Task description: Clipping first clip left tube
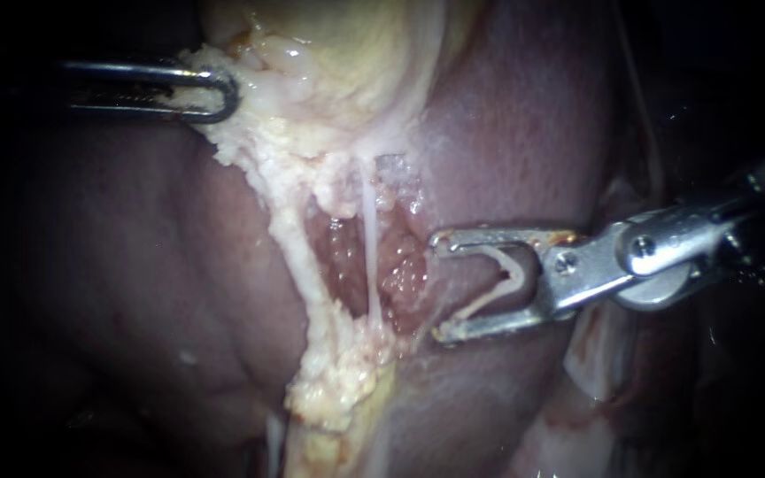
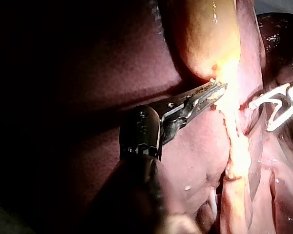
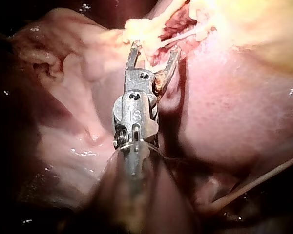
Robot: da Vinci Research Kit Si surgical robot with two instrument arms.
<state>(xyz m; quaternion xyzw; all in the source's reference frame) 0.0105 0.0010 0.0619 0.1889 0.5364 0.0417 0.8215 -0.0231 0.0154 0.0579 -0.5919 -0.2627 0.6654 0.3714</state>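
The left tool point(image 1: 214, 88) comes in from the left, its jaws pressed together on a lump of fatty tissue point(image 1: 263, 133) at the lower edge of the gallbladder point(image 1: 347, 44). In the left wrist view the same tool point(image 2: 214, 91) pinches that pale tissue from the side.

Below the gallbladder an opened red pocket lies against the liver point(image 1: 117, 265). Two strands run down through it. The left tube point(image 1: 298, 257) is the thicker one, coated in pale fat, and it forms the pocket's left border. A thin white tube point(image 1: 370, 257) runs just to its right.

The right tool point(image 1: 440, 285) enters from the right with its jaws spread wide. They carry an open, V-shaped clip point(image 1: 502, 281) between them. The jaw tips sit at the pocket's right edge, just beside the thin white tube and apart from the left tube, so neither tube is between the jaws. In the right wrist view the right tool point(image 3: 155, 48) points into the pocket.
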